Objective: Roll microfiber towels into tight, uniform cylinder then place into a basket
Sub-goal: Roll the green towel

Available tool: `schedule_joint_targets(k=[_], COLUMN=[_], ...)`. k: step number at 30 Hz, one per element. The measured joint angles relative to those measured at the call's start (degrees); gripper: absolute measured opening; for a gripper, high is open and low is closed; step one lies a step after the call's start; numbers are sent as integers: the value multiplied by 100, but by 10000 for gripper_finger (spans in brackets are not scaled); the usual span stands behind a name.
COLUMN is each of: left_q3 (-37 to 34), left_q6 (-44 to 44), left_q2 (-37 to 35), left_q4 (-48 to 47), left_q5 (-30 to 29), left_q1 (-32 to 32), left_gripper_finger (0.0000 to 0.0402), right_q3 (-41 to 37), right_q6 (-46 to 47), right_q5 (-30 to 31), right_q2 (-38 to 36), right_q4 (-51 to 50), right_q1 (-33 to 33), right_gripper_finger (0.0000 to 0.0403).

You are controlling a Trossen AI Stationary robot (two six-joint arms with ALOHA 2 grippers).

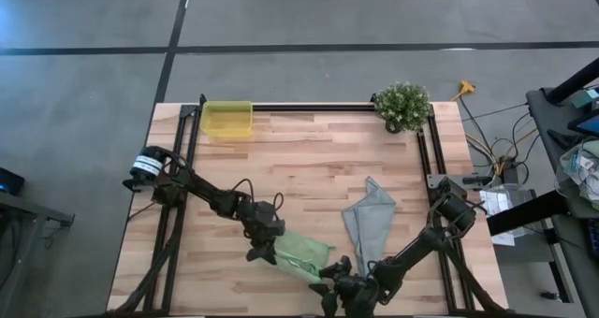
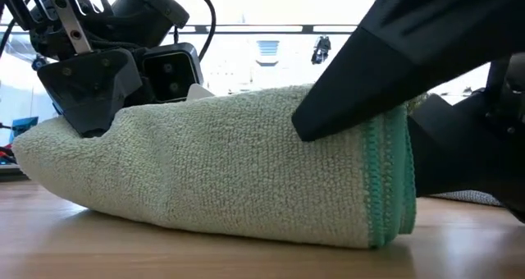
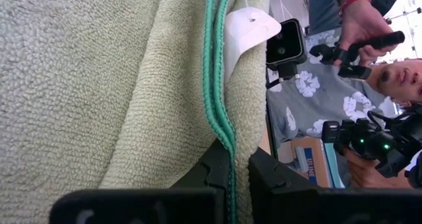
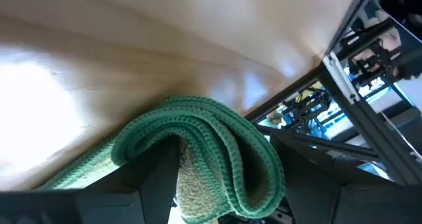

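From above I see my left gripper [image 1: 265,253] pinched shut on one end of the light green towel [image 1: 301,249], loosely rolled near the table's [image 1: 309,150] front edge; my right gripper [image 1: 329,279], fingers partly open, straddles its other end. The grey-blue towel [image 1: 367,220] lies crumpled just beside it, the yellow basket [image 1: 227,119] at the back left, far from a potted plant [image 1: 403,104]. At table height the roll [image 2: 230,172] is nubby terry with darker green stitched edging. My left wrist shows a white tag [image 3: 249,25], no readable writing. My right wrist shows the coiled green end [image 4: 217,145] between its fingers.
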Motion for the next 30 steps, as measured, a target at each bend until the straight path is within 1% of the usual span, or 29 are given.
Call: schedule_joint_targets(k=[4, 7, 17, 20, 22, 24, 27, 30], left_q3=[0, 0, 0, 0, -6, -33, -68, -70], left_q6=[-4, -7, -17, -15, -13, -9, 8, 74], left_q2=[0, 0, 0, 0, 2, 0, -2, -2], left_q4=[0, 0, -3, -27, -26, -1, 20, 6], left_q5=[-4, -4, -4, -2, -2, -2, -5, -6], left_q1=[0, -2, -4, -4, -4, -4, -4, -4], left_gripper_finger=[0, 0, 0, 0, 2, 8, 15, 17], right_q3=[2, 2, -13, -17, -15, -13, -11, -1], right_q6=[508, 891, 1283, 1686, 2107, 2559, 3534, 4428], right_q5=[44, 167, 305, 354, 436, 503, 534, 425], right_q2=[0, -9, -20, -31, -37, -39, -52, -53], right_q4=[65, 64, -63, -133, -189, -360, -572, -721], right_q1=[6, 13, 17, 16, 18, 21, 17, 17], right_gripper_finger=[213, 188, 59, 25, 17, 17, 18, 18])
